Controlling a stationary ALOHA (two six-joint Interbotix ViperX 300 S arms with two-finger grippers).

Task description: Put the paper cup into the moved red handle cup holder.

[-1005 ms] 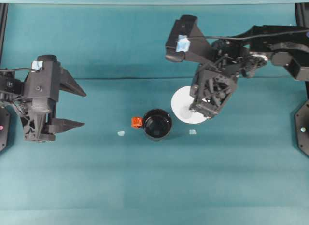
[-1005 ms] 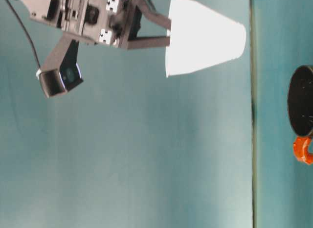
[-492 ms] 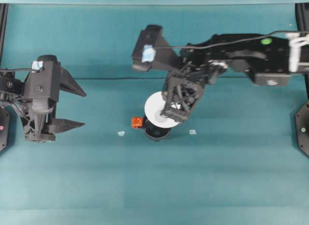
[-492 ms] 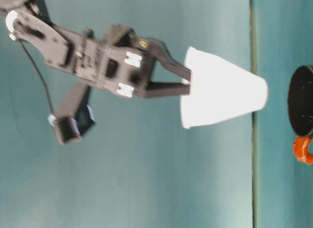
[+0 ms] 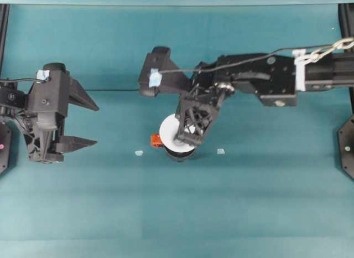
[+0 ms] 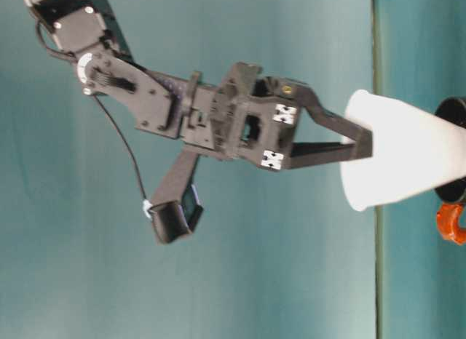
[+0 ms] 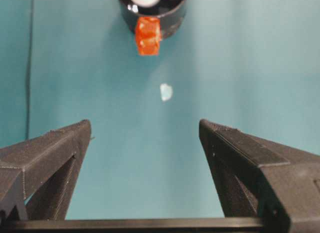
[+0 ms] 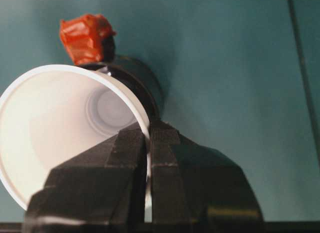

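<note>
My right gripper [image 5: 185, 137] is shut on the rim of the white paper cup [image 5: 167, 129], one finger inside and one outside. It holds the cup tilted over the mouth of the black red handle cup holder [image 5: 180, 154]. In the table-level view the paper cup [image 6: 408, 161] has its narrow end down at the holder [image 6: 453, 110]. The right wrist view looks into the cup [image 8: 60, 128], with the holder [image 8: 142, 80] and its red handle [image 8: 86, 37] beyond. My left gripper [image 5: 77, 122] is open at the left, and the left wrist view has the holder [image 7: 172, 13] ahead of it.
Two small pale tape bits lie on the teal table, one left of the holder [image 5: 138, 153] and one right of it [image 5: 220, 151]. The right arm [image 5: 265, 81] stretches in from the right across the back half. A dark seam [image 5: 110, 90] runs along the table's back.
The right arm has carried the paper cup leftward and down, from beside the holder to over its mouth. The left arm has not moved.
</note>
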